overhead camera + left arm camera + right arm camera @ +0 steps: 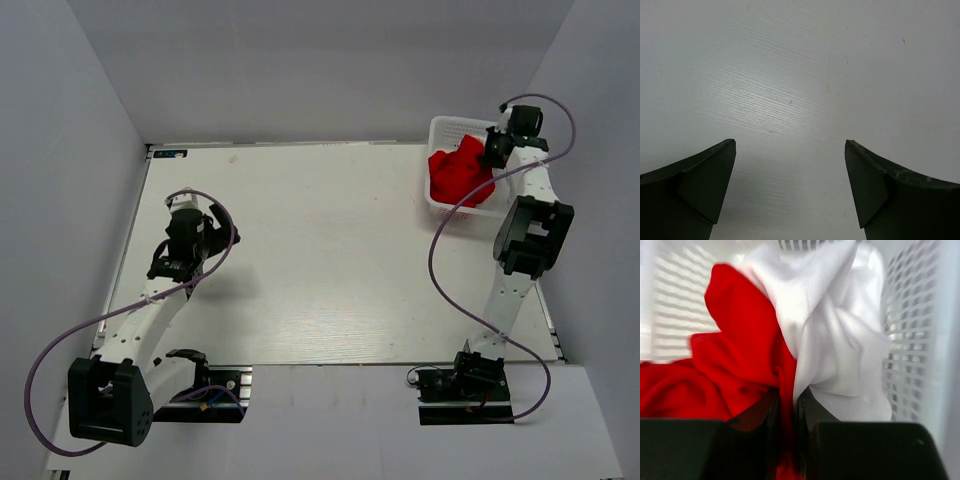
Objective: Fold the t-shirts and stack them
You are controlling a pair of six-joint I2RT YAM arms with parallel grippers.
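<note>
The red t-shirt [458, 176] lies crumpled in the white lattice basket [444, 128] at the back right. My right gripper [492, 148] is over the basket and shut on a fold of the red t-shirt [735, 365]. In the right wrist view my right gripper [789, 405] pinches red cloth between its jaws, and the white t-shirt [840, 340] bunches right beside it, touching the right finger. My left gripper [205, 222] is open and empty over the bare tabletop at the left; in the left wrist view my left gripper [790, 150] has its jaws wide apart.
The basket wall [912, 330] stands close on the right of the cloth and another wall [675, 310] on the left. Grey walls enclose the white table [320, 250] on three sides. Purple cables loop off both arms.
</note>
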